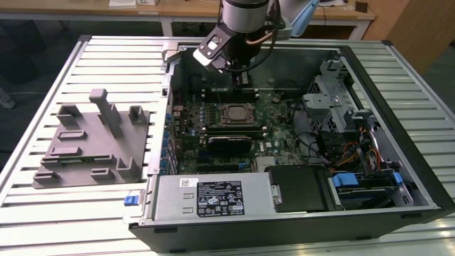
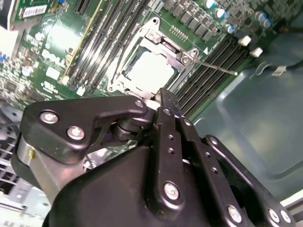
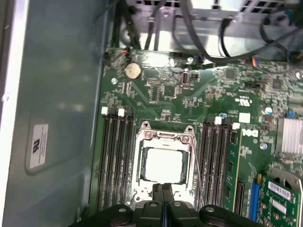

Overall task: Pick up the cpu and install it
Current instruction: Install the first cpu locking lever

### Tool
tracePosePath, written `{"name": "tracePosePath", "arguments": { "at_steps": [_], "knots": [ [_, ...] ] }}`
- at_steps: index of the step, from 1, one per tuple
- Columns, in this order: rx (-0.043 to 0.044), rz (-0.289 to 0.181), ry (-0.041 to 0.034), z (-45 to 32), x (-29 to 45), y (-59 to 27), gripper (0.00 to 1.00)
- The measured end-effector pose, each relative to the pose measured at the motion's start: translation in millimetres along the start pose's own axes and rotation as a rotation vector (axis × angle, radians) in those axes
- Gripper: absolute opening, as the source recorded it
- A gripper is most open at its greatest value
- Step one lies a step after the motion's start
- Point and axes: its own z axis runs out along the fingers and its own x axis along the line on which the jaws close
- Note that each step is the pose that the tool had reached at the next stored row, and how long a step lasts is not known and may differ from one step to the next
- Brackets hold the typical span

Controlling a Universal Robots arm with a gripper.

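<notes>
The cpu point(image 3: 163, 165) is a pale silver square lying flat inside the dark metal-framed socket point(image 3: 142, 161) on the green motherboard. It also shows in the second wrist view as the cpu point(image 2: 149, 71) and in the exterior view as the cpu point(image 1: 235, 113), mid-case. My gripper point(image 3: 163, 188) hangs just above the socket's edge, its two black fingers pressed together with nothing between them. In the exterior view the gripper point(image 1: 240, 80) is inside the open case, behind the socket. A thin wire lever point(image 2: 215, 66) sticks out from the socket's side.
The open computer case point(image 1: 427, 176) lies on a slatted metal table point(image 1: 64, 213). A grey plastic tray with upright posts point(image 1: 92, 144) sits on the exterior view's left. Memory slots point(image 3: 113, 156) flank the socket. A power supply point(image 1: 213, 194) and drive bays point(image 1: 355, 181) fill the case front.
</notes>
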Motion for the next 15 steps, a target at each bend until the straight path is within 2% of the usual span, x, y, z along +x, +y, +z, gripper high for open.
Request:
{"name": "tracePosePath", "arguments": {
  "at_steps": [15],
  "knots": [
    [0.0159,-0.273,0.0065,1.6,-0.1,0.0,0.11]
  ]
}}
